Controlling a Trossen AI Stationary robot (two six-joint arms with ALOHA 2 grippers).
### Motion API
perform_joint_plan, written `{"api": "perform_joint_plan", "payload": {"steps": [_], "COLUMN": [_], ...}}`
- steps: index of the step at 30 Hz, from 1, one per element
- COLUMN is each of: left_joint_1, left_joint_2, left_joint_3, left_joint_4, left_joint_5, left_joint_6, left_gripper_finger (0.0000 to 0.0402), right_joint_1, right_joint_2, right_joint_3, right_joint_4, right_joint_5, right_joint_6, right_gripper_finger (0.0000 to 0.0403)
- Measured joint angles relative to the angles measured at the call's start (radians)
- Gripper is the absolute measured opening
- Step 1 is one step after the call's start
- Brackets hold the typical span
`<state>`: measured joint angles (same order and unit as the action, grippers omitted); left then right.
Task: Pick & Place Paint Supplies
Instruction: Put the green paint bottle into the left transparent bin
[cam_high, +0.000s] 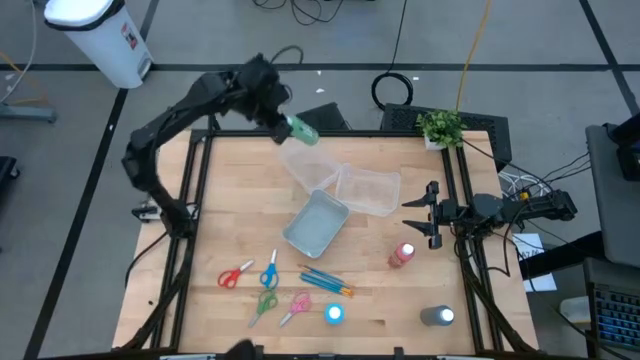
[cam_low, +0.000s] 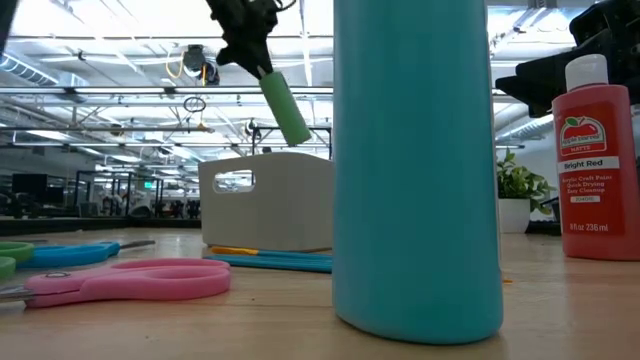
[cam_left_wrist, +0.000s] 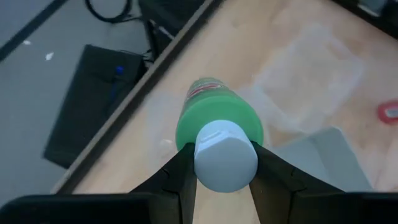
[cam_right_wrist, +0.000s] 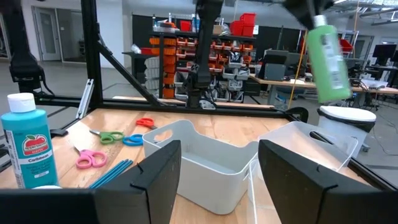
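My left gripper (cam_high: 280, 122) is raised over the table's far edge, shut on a green bottle (cam_high: 302, 131) with a white cap, above the far clear tub (cam_high: 310, 165). My right gripper (cam_high: 425, 215) waits open at the table's right side, beside the red bottle (cam_high: 402, 255). The light blue bottle (cam_high: 334, 314) and the grey bottle (cam_high: 438, 316) stand near the near edge. Red (cam_high: 235, 277), blue (cam_high: 268, 272), green (cam_high: 264, 303) and pink (cam_high: 296, 308) scissors lie flat at the near left. The blue brushes (cam_high: 325, 282) lie beside them. My left gripper holds the green bottle by its white cap (cam_left_wrist: 225, 155), pinched between the two fingers (cam_left_wrist: 183, 171), one on each side. The bottle (cam_low: 283, 108) is lifted clear and hangs slanting below the gripper, cap up and base down.
Two clear tubs (cam_high: 368, 190) and a bluish one (cam_high: 316, 222) sit mid-table. A small potted plant (cam_high: 440, 125) stands at the far right corner. The dark frame rails (cam_high: 195, 180) run along the table's sides. A white bin (cam_high: 105, 35) stands on the floor beyond the table.
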<state>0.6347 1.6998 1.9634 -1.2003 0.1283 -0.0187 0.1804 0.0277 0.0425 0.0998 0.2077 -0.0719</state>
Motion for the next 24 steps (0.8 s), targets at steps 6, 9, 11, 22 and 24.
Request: {"api": "perform_joint_plan", "payload": {"steps": [6, 9, 11, 22, 24], "left_joint_1": [0.051, 0.050, 0.050, 0.025, 0.017], "left_joint_2": [0.186, 0.244, 0.275, 0.397, 0.408], "left_joint_3": [0.223, 0.260, 0.260, 0.260, 0.260], "left_joint_4": [-0.181, -0.194, -0.195, -0.219, -0.213], "left_joint_5": [-0.007, 0.003, 0.004, -0.094, -0.101], "left_joint_6": [0.080, 0.130, 0.142, 0.175, 0.183], "left_gripper_finger": [0.0121, 0.0121, 0.0121, 0.0120, 0.0120], "right_joint_1": [0.000, 0.000, 0.000, 0.000, 0.000], "right_joint_2": [0.000, 0.000, 0.000, 0.000, 0.000], "right_joint_3": [0.000, 0.000, 0.000, 0.000, 0.000], "right_joint_4": [0.000, 0.000, 0.000, 0.000, 0.000], "right_joint_5": [0.000, 0.000, 0.000, 0.000, 0.000], "right_joint_6": [0.000, 0.000, 0.000, 0.000, 0.000], "right_gripper_finger": [0.0210, 0.0210, 0.0210, 0.0210, 0.0210]}}
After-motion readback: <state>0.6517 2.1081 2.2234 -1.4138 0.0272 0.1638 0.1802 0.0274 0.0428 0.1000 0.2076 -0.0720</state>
